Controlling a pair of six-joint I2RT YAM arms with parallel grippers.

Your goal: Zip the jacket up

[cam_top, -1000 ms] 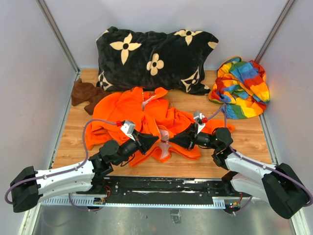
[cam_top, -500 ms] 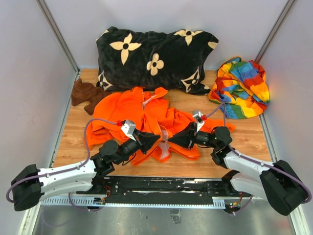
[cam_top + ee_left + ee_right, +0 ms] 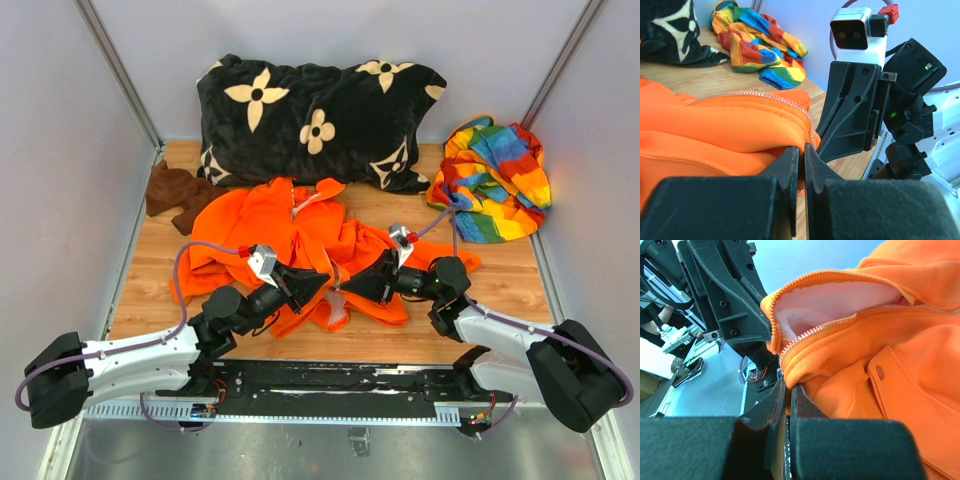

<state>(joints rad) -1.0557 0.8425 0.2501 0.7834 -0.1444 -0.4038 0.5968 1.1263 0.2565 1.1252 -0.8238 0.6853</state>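
Note:
The orange jacket (image 3: 270,225) lies crumpled and unzipped on the wooden table (image 3: 500,290). Both grippers meet at its near hem. My left gripper (image 3: 322,283) is shut on a fold of orange hem (image 3: 715,130) just below the pale zipper teeth (image 3: 755,95). My right gripper (image 3: 350,290) is shut on the facing hem edge (image 3: 840,375), where the pink lining (image 3: 825,300) and a second row of zipper teeth (image 3: 840,320) show. In each wrist view the other gripper sits close opposite: the right gripper (image 3: 855,115) and the left gripper (image 3: 730,305). No slider is visible.
A black pillow with cream flowers (image 3: 315,120) lies along the back. A rainbow-striped cloth (image 3: 495,180) sits at back right and a small brown cloth (image 3: 175,195) at back left. Grey walls enclose the table; a metal rail (image 3: 330,385) runs along the near edge.
The right gripper has barely moved. The left arm has barely moved.

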